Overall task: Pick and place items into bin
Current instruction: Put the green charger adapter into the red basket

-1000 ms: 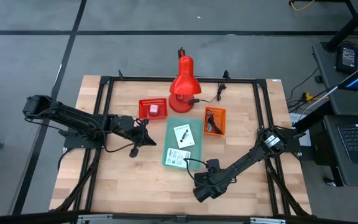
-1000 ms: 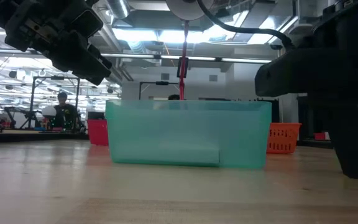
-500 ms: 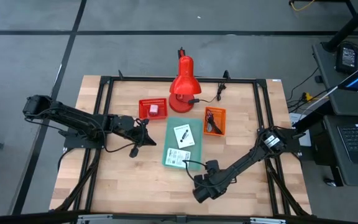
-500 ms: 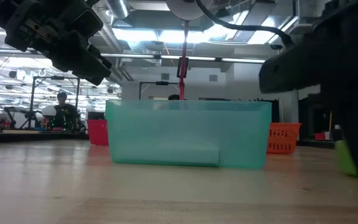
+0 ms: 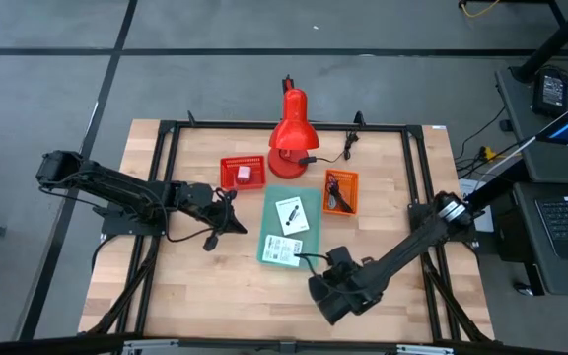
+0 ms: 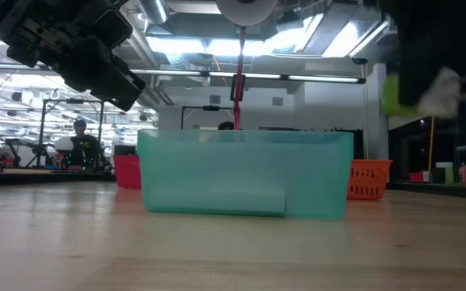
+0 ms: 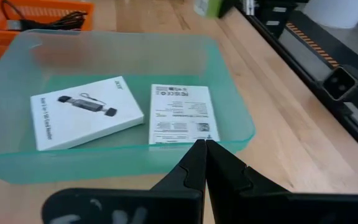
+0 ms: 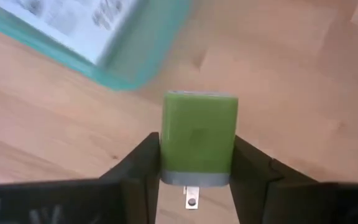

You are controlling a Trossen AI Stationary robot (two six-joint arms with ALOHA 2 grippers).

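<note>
Since a second ago, I see the right gripper (image 8: 196, 171) has risen off the wood with the green block (image 8: 199, 138) clamped between its fingers; in the low view the block (image 6: 395, 93) now hangs at upper right, where earlier the gripper stood on the table at right.

Green block: smooth, matte, rectangular, with a grey base band and a small metal tab below it. Held above bare table just off a rounded corner of the bin.

Right gripper (image 5: 331, 296): lower centre of the high view, arm running diagonally up to the right edge of the table.

Bin (image 5: 267, 222): translucent teal plastic, rectangular, rounded corners, centre of frame. Holds two flat white printed packets: one (image 7: 86, 120) showing a cable drawing, one (image 7: 183, 113) of dense text.

Left gripper (image 7: 201, 151): fingers pressed together on nothing, tips in the air just short of the bin's left wall; I see its arm reaching in from the left of the high view.

Red mesh basket (image 5: 242, 172): holds a pink cube (image 5: 245, 175).

Orange mesh basket (image 5: 341, 191): holds dark coiled cable (image 5: 336, 186).

Red desk lamp (image 5: 290, 126): glossy, above the bin.

Table (image 5: 195, 286): pale wood planks.
</note>
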